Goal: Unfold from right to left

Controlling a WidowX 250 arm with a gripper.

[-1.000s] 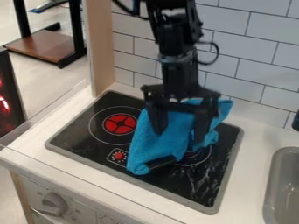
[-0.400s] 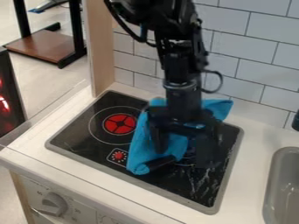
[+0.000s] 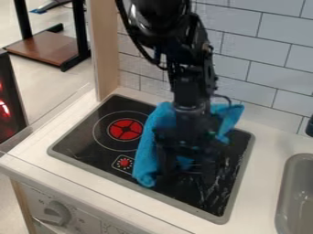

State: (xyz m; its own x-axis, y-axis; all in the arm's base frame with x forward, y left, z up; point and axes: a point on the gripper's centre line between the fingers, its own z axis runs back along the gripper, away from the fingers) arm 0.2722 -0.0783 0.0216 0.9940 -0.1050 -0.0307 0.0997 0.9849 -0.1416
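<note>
over the right half of the stove (image 3: 85, 139), the gripper (image 3: 187, 175) points down into the cloth (image 3: 145, 153), its two sides apparently wide, with blue showing between them. the cloth lies folded just right of the red burner (image 3: 126, 130), one corner toward the far right, another toward the near left. the low, right-hand placement presumably serves to catch the upper layer, so that closing, lifting and drawing leftward would open the fold.

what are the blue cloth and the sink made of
The blue cloth looks like soft woven fabric, perhaps terry or microfibre, given its fuzzy matte surface and loose folds. The sink looks like smooth grey plastic, or possibly painted metal, with a soft sheen.
</note>
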